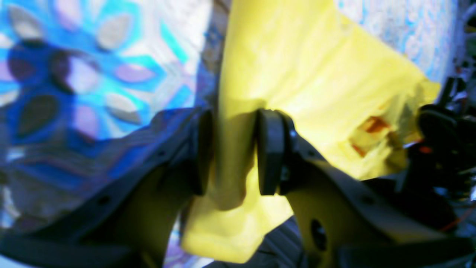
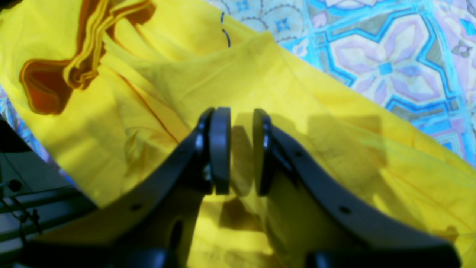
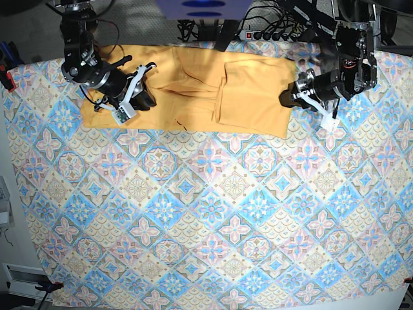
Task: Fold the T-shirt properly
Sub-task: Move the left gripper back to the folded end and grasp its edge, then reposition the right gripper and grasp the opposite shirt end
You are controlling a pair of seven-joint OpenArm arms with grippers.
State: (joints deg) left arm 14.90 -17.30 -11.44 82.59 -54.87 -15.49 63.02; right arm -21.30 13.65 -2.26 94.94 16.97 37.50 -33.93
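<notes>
Your left gripper (image 1: 235,152) has its pads parted with a fold of the shirt (image 1: 297,85) standing between them. One pad seems to touch the cloth, and there is a gap at the other, so you cannot tell whether it grips or has let go. Your right gripper (image 2: 241,150) also shows a narrow gap between its pads, with yellow cloth in and behind that gap; whether it pinches the cloth is not clear either.

From the base view, the left gripper (image 3: 288,98) sits at one end of the shirt (image 3: 206,90) and the right gripper (image 3: 143,98) at the other. The shirt lies folded in a long band across the far edge of the tablecloth (image 3: 206,213), with creases near its middle.
</notes>
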